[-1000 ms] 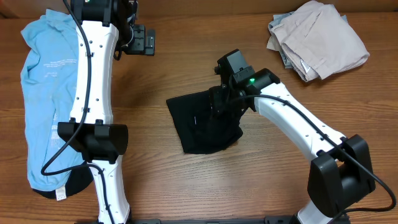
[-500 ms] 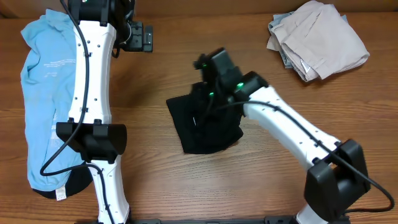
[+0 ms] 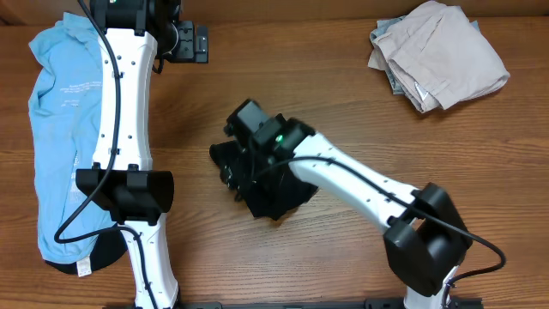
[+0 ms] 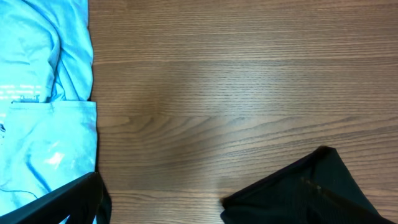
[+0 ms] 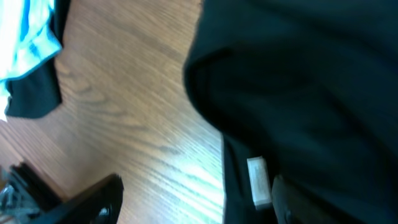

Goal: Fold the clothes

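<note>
The folded black garment (image 3: 271, 199) lies at the centre of the table (image 3: 343, 94). The right gripper (image 3: 233, 167) stands over its 9 o'clock edge with jaws spread, probably to take the next fold. The left gripper (image 3: 190, 41), at 11 o'clock, is spread and empty.

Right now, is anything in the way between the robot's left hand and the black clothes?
No. Only bare wooden table lies between the open left gripper and the black garment. The right gripper, though, sits right over that garment.

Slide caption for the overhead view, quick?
Right tool at black garment, mid-table; blue T-shirt beside left arm; beige clothes in far corner.
</note>
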Available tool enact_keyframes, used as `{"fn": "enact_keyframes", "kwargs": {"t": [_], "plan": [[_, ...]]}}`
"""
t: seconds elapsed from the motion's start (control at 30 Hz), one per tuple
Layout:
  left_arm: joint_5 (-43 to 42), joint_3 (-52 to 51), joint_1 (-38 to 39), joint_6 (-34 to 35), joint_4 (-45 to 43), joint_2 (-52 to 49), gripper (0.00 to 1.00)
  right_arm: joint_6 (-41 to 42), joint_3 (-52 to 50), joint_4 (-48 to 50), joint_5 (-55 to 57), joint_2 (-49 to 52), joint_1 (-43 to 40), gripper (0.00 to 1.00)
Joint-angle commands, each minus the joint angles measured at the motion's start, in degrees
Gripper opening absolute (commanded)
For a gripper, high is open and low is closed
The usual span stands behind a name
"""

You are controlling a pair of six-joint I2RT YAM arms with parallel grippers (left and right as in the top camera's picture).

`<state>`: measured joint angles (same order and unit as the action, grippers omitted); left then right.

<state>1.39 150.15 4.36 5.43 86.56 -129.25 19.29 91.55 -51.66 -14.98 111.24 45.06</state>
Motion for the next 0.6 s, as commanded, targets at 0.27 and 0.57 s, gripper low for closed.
{"fn": "enact_keyframes", "kwargs": {"t": [0.27,0.57], "plan": [[0.1,0.3,-0.3,-1.1,0.6,-0.3,1.00,1.4,-3.0,-16.7,4.0,-5.8,-2.7,0.73],[0.1,0.3,-0.3,-1.1,0.6,-0.4,1.00,7.9,-12.5,-8.9,1.4,-5.8,4.3,0.55]]}}
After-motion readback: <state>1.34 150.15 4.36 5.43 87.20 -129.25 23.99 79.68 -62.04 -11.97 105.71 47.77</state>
